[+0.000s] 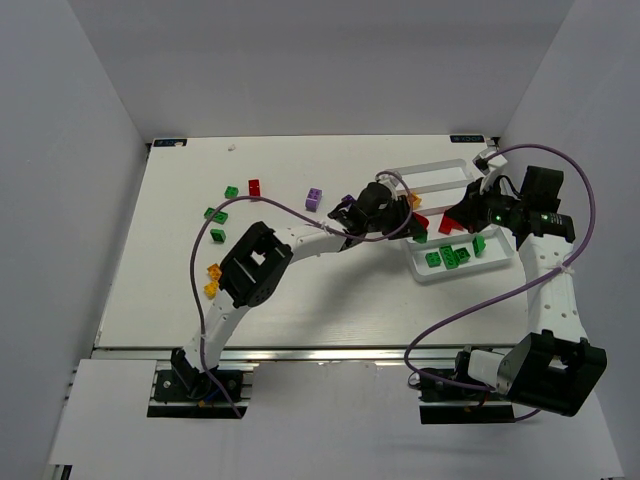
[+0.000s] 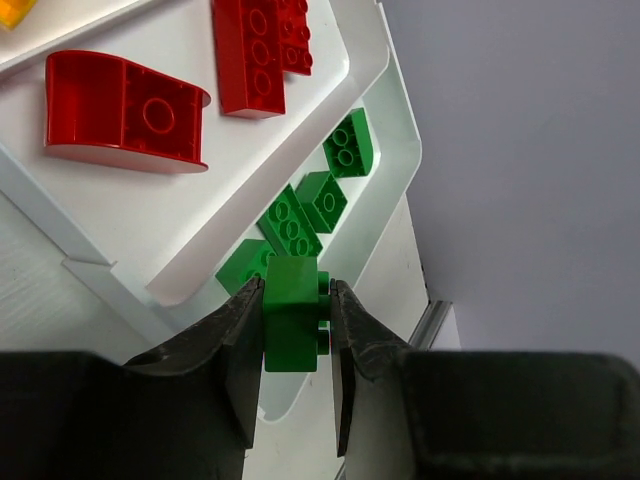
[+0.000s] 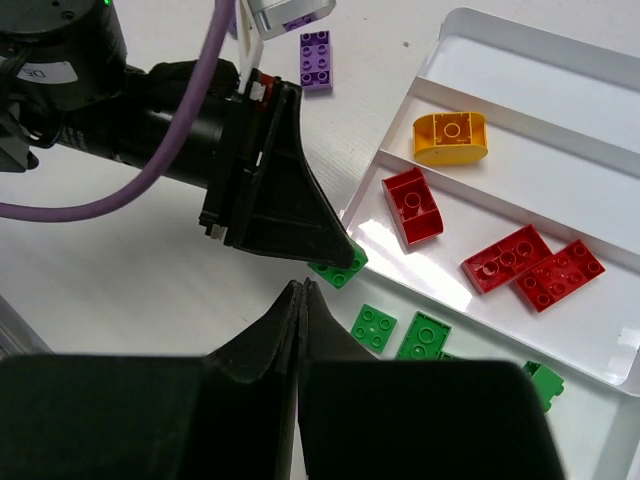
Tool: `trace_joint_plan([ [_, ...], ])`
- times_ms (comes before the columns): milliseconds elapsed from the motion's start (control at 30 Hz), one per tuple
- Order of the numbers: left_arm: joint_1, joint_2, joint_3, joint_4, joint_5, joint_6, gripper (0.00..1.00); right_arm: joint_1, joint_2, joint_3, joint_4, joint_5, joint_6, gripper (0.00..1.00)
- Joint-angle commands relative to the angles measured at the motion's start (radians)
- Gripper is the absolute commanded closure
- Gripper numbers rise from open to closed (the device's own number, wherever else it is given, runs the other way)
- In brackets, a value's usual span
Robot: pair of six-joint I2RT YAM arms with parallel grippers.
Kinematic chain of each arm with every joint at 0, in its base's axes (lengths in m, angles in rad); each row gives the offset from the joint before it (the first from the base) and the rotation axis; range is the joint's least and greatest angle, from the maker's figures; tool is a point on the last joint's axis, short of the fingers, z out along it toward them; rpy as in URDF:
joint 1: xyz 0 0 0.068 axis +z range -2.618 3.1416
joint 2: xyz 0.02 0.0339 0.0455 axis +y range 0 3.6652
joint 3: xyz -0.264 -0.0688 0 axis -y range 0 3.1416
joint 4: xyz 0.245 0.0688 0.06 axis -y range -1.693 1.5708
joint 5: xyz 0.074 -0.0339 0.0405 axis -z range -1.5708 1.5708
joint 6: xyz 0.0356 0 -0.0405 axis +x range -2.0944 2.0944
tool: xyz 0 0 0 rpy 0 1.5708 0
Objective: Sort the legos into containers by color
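My left gripper (image 2: 297, 285) is shut on a green lego (image 2: 293, 322) and holds it over the near corner of the white tray (image 2: 375, 60). In the top view, that gripper (image 1: 416, 230) is at the tray's left end (image 1: 432, 170). Several green legos (image 2: 300, 215) lie in the tray's outer compartment and red legos (image 2: 125, 112) in the one beside it. My right gripper (image 3: 302, 288) is shut and empty, well above the table beside the held green lego (image 3: 340, 270). A yellow rounded piece (image 3: 450, 137) lies in a farther compartment.
Loose legos lie on the table's left half: green ones (image 1: 215, 214), a red one (image 1: 254, 187), purple ones (image 1: 314, 199) and orange-yellow ones (image 1: 211, 280). A purple lego (image 3: 316, 47) also shows in the right wrist view. White walls enclose the table.
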Motion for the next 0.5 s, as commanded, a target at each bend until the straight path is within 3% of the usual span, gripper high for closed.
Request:
trace_joint_plan([
  [0, -0.017, 0.025, 0.067, -0.077, -0.037, 0.009, 0.65, -0.007, -0.023, 0.022, 0.027, -0.013, 0.018, 1.00],
  [267, -0.035, 0.050, 0.139, -0.128, -0.048, 0.032, 0.50, -0.010, -0.023, 0.021, 0.027, -0.013, 0.023, 1.00],
  [467, -0.037, 0.014, 0.134, -0.170, -0.069, 0.057, 0.46, -0.011, -0.021, 0.021, 0.025, -0.022, 0.020, 0.99],
])
